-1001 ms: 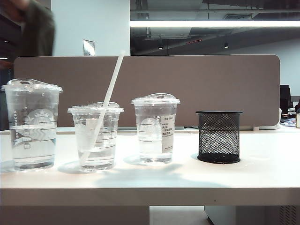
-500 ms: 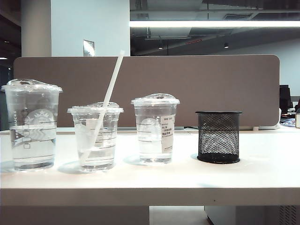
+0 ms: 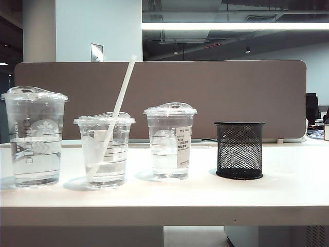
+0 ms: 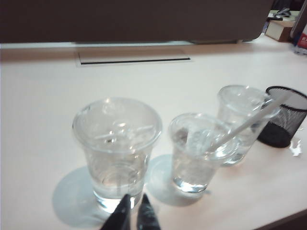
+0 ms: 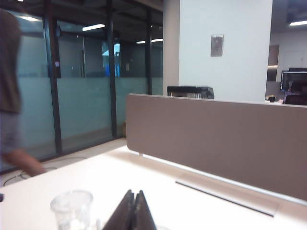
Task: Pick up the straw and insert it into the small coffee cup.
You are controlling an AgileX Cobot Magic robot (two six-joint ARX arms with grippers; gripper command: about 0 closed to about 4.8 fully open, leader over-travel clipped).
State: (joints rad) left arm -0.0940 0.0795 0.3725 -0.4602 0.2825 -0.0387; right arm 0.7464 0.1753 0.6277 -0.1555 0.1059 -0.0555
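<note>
Both pincers are withdrawn above the table. The left gripper [image 4: 133,216] hangs over the near side of the tallest clear cup [image 4: 117,148], its dark fingertips nearly together with a thin gap between them, grasping nothing. The right gripper [image 5: 131,213] is clenched, tips meeting in a point, empty, aimed out over the white table [image 5: 144,184] toward the brown partition [image 5: 216,139]; a blurred clear cup [image 5: 72,208] sits at about nine o'clock from its tips. Neither arm shows in the exterior view.

The straw [image 3: 117,110] already stands inside the small coffee cup [image 3: 104,149], passing through its domed lid with the lower end near the cup floor at seven o'clock and the upper end leaning toward one o'clock. Judged from this, insertion looks done, and the step in hand is simply clearing away. Doing it well means keeping both pincers high and wide of the leaning top of the straw, since a brush there could tip the light cup or lever the straw out.

Outward from that cup: the tallest cup at nine o'clock, the mid-height clear cup with the sticker [image 3: 170,141] at three o'clock, then the black mesh pen holder [image 3: 239,150] beyond it.
</note>
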